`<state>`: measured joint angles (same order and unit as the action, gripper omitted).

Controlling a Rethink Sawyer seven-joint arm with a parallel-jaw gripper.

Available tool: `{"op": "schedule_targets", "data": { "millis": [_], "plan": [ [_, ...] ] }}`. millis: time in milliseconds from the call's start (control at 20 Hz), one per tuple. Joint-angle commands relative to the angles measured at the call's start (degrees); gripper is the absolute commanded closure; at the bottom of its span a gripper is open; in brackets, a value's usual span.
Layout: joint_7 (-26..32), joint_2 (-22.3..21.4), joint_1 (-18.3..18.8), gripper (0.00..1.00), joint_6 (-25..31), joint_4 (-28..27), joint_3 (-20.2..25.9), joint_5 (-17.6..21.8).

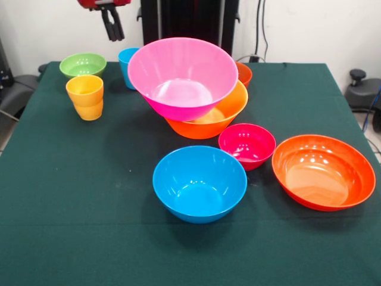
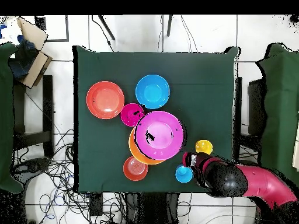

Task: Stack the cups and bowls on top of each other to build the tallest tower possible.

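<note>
The big pink bowl (image 1: 181, 77) rests tilted inside the big orange bowl (image 1: 208, 119) at mid table. Behind them peeks a small orange-red bowl (image 1: 243, 73). A small magenta bowl (image 1: 247, 145), a medium blue bowl (image 1: 199, 183) and a wide red-orange bowl (image 1: 323, 171) sit apart in front. At the far left stand a small green bowl (image 1: 83, 64), a yellow-orange cup (image 1: 85, 95) and a blue cup (image 1: 125, 64). My gripper (image 1: 113, 36) hangs closed and empty, high above the gap between the green bowl and the blue cup.
In the overhead view my red arm (image 2: 257, 184) reaches in from the lower right and covers the green bowl. Beside it show the yellow cup (image 2: 204, 147) and the blue cup (image 2: 184, 174). Cables lie on the floor around the table (image 2: 210, 76).
</note>
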<state>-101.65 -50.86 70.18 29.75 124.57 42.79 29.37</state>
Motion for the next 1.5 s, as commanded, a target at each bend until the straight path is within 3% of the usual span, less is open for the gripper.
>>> {"op": "schedule_targets", "data": {
  "millis": [50, 150, 300, 550, 950, 1500],
  "plan": [
    [10.79, -2.11, 3.20, 1.00, 3.15, 0.44, 6.15, 1.19],
    [12.32, -6.09, 4.86, 1.00, 5.21, 1.96, 8.51, -0.72],
    [14.14, -8.38, 6.69, 1.00, 7.07, 2.39, 10.80, -1.61],
    [14.16, -5.40, 7.46, 1.00, 7.52, 0.59, 11.33, 1.81],
    [10.69, 5.41, 3.66, 1.00, 2.23, -4.27, 5.88, 11.34],
    [11.10, 8.45, 4.59, 1.00, 3.96, -6.15, 7.26, 13.21]
  ]
}}
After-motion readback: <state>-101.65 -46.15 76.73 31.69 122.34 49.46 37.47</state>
